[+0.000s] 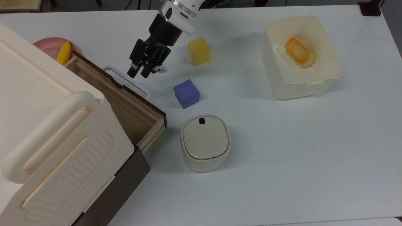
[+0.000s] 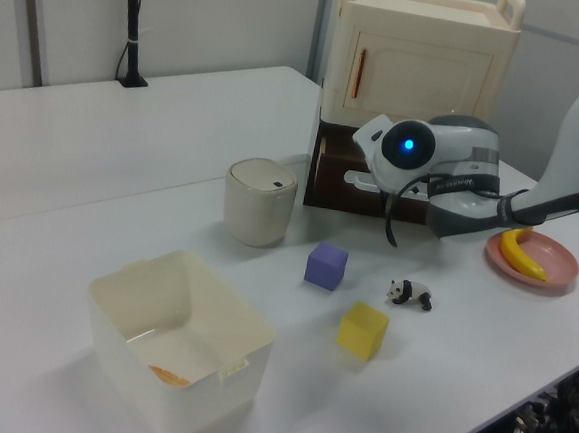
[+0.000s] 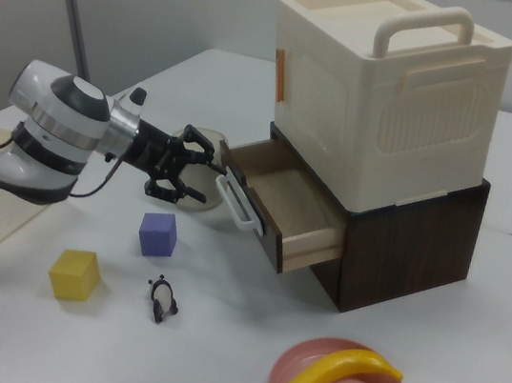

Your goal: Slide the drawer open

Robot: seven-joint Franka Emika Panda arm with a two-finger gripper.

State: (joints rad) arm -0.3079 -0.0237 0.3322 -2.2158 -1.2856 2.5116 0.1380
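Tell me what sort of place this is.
Probably a robot lab test bench: a white robot arm's black gripper over a plain white table with toy props like a purple foam cube and a plastic yellow banana.

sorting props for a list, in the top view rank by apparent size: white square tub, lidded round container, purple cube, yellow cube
1. white square tub
2. lidded round container
3. purple cube and yellow cube: look about alike, so unranked.

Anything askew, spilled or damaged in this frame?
Nothing stands out. The drawer is pulled out squarely and holds nothing, the gripper is open beside its white handle, and the blocks, tub and plate sit undisturbed.
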